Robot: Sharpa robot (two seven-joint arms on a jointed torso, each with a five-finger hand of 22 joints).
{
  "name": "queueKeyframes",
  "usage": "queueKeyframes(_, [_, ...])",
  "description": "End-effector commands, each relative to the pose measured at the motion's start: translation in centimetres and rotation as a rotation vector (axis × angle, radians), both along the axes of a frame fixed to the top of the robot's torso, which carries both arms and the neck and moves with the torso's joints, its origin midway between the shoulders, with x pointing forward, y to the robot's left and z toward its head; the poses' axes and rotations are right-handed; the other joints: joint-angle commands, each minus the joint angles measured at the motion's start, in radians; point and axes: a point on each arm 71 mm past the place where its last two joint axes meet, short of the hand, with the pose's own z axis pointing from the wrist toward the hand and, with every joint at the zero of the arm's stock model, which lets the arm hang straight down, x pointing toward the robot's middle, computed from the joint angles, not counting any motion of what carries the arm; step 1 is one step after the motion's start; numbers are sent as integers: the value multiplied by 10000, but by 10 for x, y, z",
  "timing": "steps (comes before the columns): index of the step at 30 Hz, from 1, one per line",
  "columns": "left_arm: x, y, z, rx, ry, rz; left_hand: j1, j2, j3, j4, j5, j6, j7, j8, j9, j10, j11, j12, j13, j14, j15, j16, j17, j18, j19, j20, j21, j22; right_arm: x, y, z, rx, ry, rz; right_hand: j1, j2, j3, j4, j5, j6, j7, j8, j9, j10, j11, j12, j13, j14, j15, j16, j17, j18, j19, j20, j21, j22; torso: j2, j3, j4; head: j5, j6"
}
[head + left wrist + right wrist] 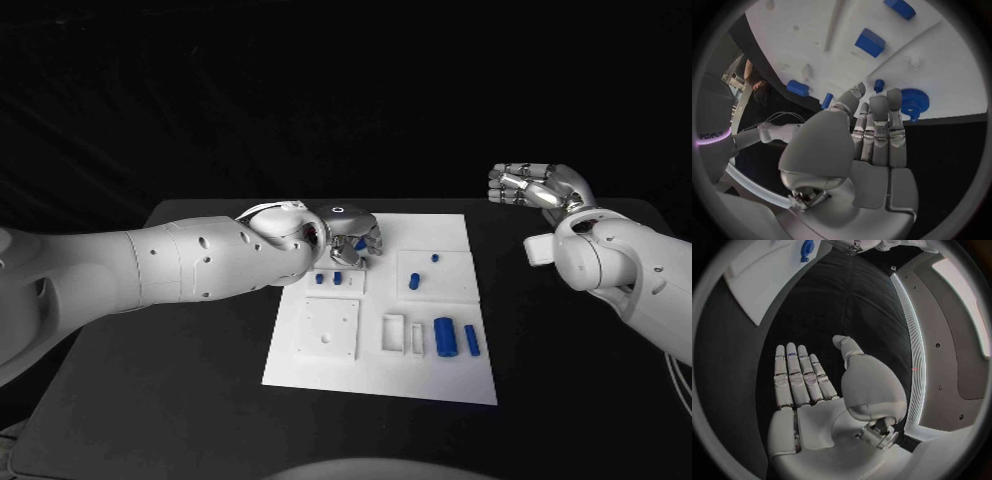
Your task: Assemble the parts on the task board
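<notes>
On the table point(159, 400): the white task board point(382, 370) sits mid-table, long side running front to back.
Left hand point(340, 238): over the board's far left corner, fingers curled together, nothing in them.
Right hand point(537, 186): off by the table's far right corner, well clear of the board, fingers straight, holding nothing.
Blue gear point(913, 102): near the board's far edge, just past the left fingertips point(893, 96).
Other blue parts point(447, 337): a couple near the front right, more scattered mid-board.

Matt white task board point(378, 372), smooth blue parts point(446, 337) probably plastic, matt black table point(159, 390), glossy silver left hand point(351, 241)
</notes>
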Motion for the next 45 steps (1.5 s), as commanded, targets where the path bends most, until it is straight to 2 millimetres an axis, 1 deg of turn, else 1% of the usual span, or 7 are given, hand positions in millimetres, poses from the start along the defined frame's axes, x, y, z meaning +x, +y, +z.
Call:
queueKeyframes(1, [0,-1,-4,411,78,-121,-89,20,119,-28,35,81,0,-33,-12,62,-7,-21,-11,68,7,81,-21,210,-53,21,104,220,0,2,1,-14,-87,216,-85,22,53,7,55,4,18,-41,-11,-35,-38,-40,-15,-44,24,-26,-13,128,0,22,18,-11,-3,-5,1,2,-8])
queueKeyframes(12, [5,4,-8,589,56,132,-188,38,494,-67,48,148,17,-31,-11,132,-9,-21,-12,106,-12,273,-1,226,-104,-12,487,218,-1,2,1,-14,-85,228,-85,22,53,7,55,4,18,-41,-11,-35,-38,-40,-15,-44,24,-26,-13,128,0,22,18,-11,-9,-6,10,-24,-41])
queueKeyframes(16, [6,5,-8,620,66,175,-209,40,561,-40,44,150,21,-33,-12,136,-9,-21,-12,103,-12,331,10,231,-121,-14,567,214,-1,2,1,-13,-85,232,-85,22,53,7,55,4,18,-41,-11,-35,-38,-40,-15,-44,24,-26,-13,128,0,22,18,-11,-9,-8,6,-19,-47])
queueKeyframes(26, [9,7,-10,714,109,303,-239,99,695,81,32,249,35,-32,-12,273,-23,-22,-13,129,2,443,28,247,-122,-7,701,214,-1,3,1,-8,-86,253,-85,22,53,7,55,4,18,-41,-11,-35,-38,-40,-15,-44,24,-26,-13,128,0,22,18,-11,-8,4,4,-24,-48])
queueKeyframes(33, [8,6,-13,766,213,260,-274,165,767,215,-5,395,6,-26,-8,436,-71,-20,-11,154,-22,510,36,238,-115,-22,775,207,-1,3,1,-6,-86,267,-85,22,53,7,55,4,18,-41,-11,-35,-38,-40,-15,-44,24,-26,-13,128,0,22,18,-11,-5,-1,3,-37,-56])
queueKeyframes(38, [8,5,-14,783,281,189,-287,211,763,303,-43,580,-22,-27,-7,701,-139,-20,-9,171,-50,553,44,215,-110,-43,809,202,-1,3,1,-5,-84,277,-112,32,73,-19,53,21,16,-40,-11,-27,-42,-40,-15,-35,21,-25,-13,129,5,20,18,-11,-7,-2,3,-44,-67])
queueKeyframes(45, [7,4,-15,760,334,151,-280,232,731,365,-77,644,-42,-27,-8,845,-181,-16,-7,183,-72,590,51,188,-98,-66,827,197,-1,3,1,-4,-77,289,-112,32,73,-19,53,21,16,-40,-11,-27,-42,-40,-15,-35,21,-25,-13,129,5,20,18,-11,-12,-3,10,-41,-77])
